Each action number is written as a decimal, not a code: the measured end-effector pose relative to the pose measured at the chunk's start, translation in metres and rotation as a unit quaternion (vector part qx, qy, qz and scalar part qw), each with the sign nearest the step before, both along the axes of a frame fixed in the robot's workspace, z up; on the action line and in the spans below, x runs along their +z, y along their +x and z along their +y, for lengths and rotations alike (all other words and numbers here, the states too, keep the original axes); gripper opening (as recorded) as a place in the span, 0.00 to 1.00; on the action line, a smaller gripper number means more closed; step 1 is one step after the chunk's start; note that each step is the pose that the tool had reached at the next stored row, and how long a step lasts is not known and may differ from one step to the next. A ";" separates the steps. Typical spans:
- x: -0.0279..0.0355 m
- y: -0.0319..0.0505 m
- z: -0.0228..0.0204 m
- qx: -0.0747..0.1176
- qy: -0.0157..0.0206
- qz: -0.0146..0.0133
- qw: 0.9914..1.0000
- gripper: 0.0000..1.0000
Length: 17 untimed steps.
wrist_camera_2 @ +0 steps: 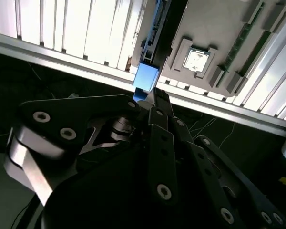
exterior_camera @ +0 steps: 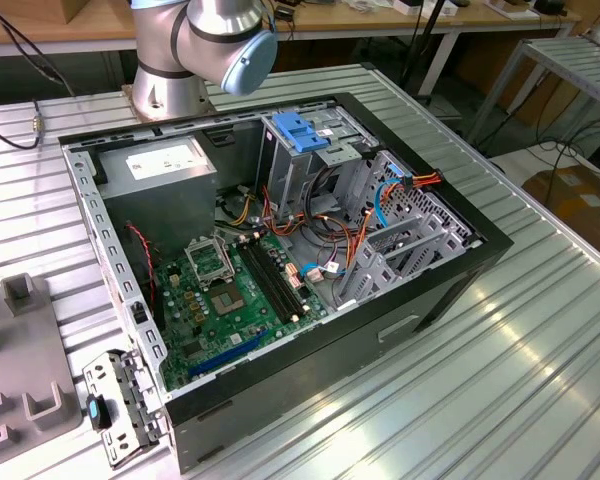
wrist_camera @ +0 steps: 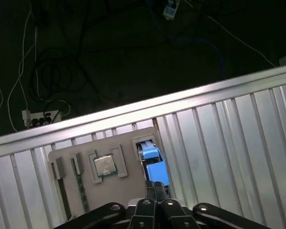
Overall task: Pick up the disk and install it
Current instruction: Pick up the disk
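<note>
- Gripper (wrist_camera_2: 150, 98) is hanging high over the edge of the table (wrist_camera: 229, 143) and is pointing down at the grey fixture (wrist_camera: 129, 188).
- Its fingers are standing very narrow, almost together. In both wrist views a thin blue edge is sitting right at their tips, but they are closed on nothing and are not pinching the disk (wrist_camera: 155, 164).
- The disk is showing edge-on, with a blue rail turned toward the cameras. It is lying straight ahead of the fingertips, not off to one side of them.
- Its long axis is running in line with the fingers, away from them and down into the slot of the fixture, just beside the place where the chip (wrist_camera: 105, 165) is resting.
- The far end is sitting in the slot, not hanging clear of it.
- In the exterior view the case (exterior_camera: 410, 325) is lying open on the table, with the fixture at the exterior view's left of it.
- The cage (exterior_camera: 310, 175) is standing inside the case, near the base of the arm (exterior_camera: 210, 40), and a bare blue bracket (exterior_camera: 300, 130) is lying on its top.
- I am judging that the picking step and the installing are not yet done, because the disk is sitting in the fixture, well apart from the cage.
</note>
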State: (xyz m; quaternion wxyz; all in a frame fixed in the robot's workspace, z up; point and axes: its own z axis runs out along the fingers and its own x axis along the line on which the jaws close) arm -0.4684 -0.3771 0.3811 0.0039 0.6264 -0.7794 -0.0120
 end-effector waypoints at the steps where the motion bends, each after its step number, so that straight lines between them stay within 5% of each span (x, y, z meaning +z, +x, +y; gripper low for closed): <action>1: -0.0001 0.0000 0.0000 0.008 0.000 0.000 1.000 0.11; 4: -0.0009 0.0002 0.0000 0.035 0.000 -0.001 0.999 0.11; 8: -0.0048 0.0001 0.0000 0.076 -0.001 -0.005 0.997 0.11; 12: -0.0082 0.0001 0.0000 0.094 -0.001 -0.006 0.996 0.36; 14: -0.0099 0.0001 0.0000 0.096 0.000 -0.006 0.995 0.36; 17: -0.0168 0.0001 0.0000 0.097 -0.001 -0.006 0.995 0.60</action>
